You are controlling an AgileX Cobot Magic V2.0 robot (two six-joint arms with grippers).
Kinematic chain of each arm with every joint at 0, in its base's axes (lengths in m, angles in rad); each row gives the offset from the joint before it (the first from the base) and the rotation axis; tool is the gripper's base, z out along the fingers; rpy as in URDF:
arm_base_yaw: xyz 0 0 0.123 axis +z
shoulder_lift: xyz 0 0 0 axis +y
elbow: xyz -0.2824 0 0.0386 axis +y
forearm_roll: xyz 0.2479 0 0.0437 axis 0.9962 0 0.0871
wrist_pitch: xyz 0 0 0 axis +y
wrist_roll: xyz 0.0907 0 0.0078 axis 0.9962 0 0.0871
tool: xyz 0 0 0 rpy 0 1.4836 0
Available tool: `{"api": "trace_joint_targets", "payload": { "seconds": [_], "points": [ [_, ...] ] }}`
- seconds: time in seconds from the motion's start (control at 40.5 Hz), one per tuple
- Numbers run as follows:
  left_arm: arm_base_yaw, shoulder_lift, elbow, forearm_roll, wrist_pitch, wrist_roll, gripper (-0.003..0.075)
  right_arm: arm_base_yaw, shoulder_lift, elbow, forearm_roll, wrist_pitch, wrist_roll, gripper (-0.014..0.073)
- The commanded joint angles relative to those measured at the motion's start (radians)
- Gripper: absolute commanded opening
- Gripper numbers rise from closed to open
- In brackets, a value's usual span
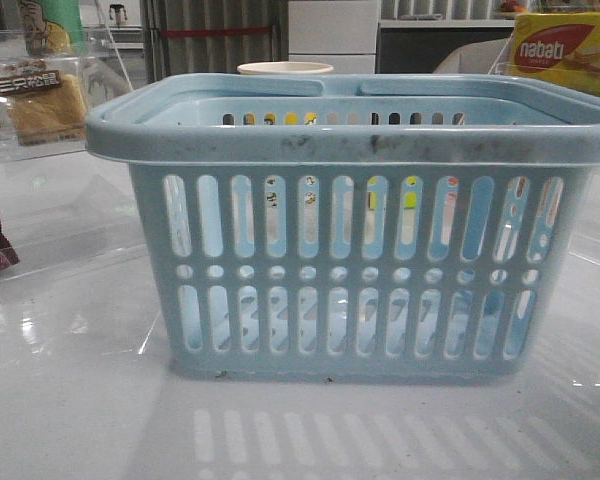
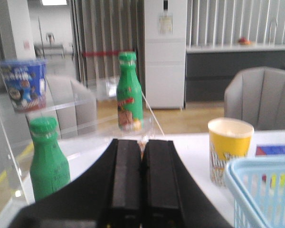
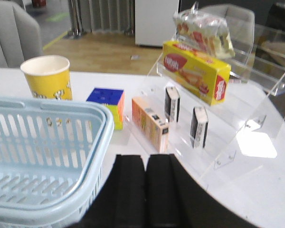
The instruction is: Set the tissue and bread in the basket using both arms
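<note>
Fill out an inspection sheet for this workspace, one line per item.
Surface: glossy white table.
Job's things: basket central, looks empty; bread on clear shelf at left; two tissue packs upright on right clear rack.
Clutter: yellow cup, nabati box, green bottles, cube box, orange box.
Grippers: left gripper fingers shut, empty; right gripper fingers shut, empty.
Cables: nothing seen.
Surroundings: grey chairs, cabinets.

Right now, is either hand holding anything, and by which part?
Nothing is held. The left hand and right hand are both shut and empty.
</note>
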Motion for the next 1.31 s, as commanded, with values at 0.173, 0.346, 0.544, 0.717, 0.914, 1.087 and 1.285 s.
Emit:
{"api": "trace_joint_targets", "payload": {
  "seconds": [0.173,0.346,0.544,0.717,0.914,1.087,1.285],
  "points": [
    [-0.005,0.109,-0.009,-0.024,0.026,-0.003,0.0092,0.001,0.159,-0.031,-0.006,0.015,-0.002,0.0056],
    [-0.005,0.137,0.016,-0.033,0.051,-0.003,0.0092,0.001,0.231,-0.013,-0.006,0.023,-0.002,0.0056],
    [-0.005,0.169,0.046,-0.033,0.052,-0.003,0.0154,0.001,0.322,-0.007,-0.006,0.027,-0.002,0.0139],
    [-0.005,0.191,0.048,-0.033,0.046,-0.003,0.0477,0.001,0.391,-0.007,-0.007,0.026,-0.002,0.0531],
    [-0.005,0.193,0.048,-0.033,0.043,-0.003,0.0533,-0.034,0.496,-0.031,-0.026,-0.011,0.002,0.0613],
    [-0.005,0.193,0.048,-0.033,0.043,-0.003,0.0496,-0.124,0.617,-0.124,-0.025,-0.006,0.002,0.0613],
    [-0.005,0.193,0.048,-0.033,0.043,-0.003,0.0448,-0.207,0.757,-0.265,-0.025,-0.001,0.002,0.0613]
  ]
}}
